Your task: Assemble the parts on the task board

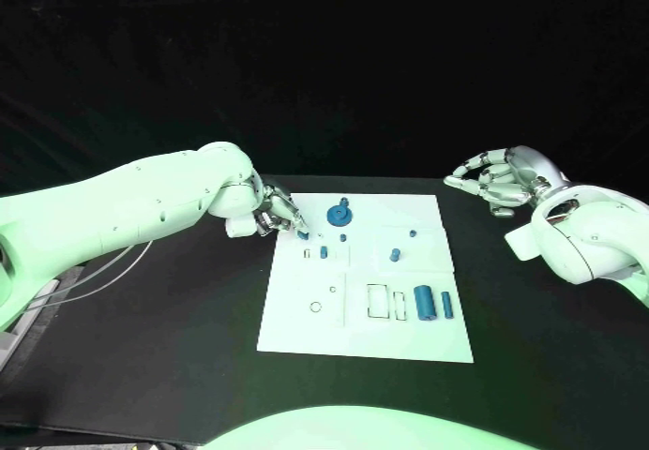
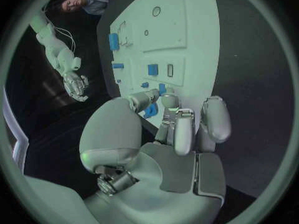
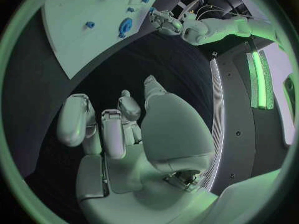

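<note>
Blue part (image 2: 151, 110) pinched by left hand (image 1: 278, 217) fingertips (over board edge), right hand (image 1: 498, 180) curled, empty.

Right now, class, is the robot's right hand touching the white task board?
No. In the head view the right hand hovers over the black table, clear of the task board and its right edge.
</note>
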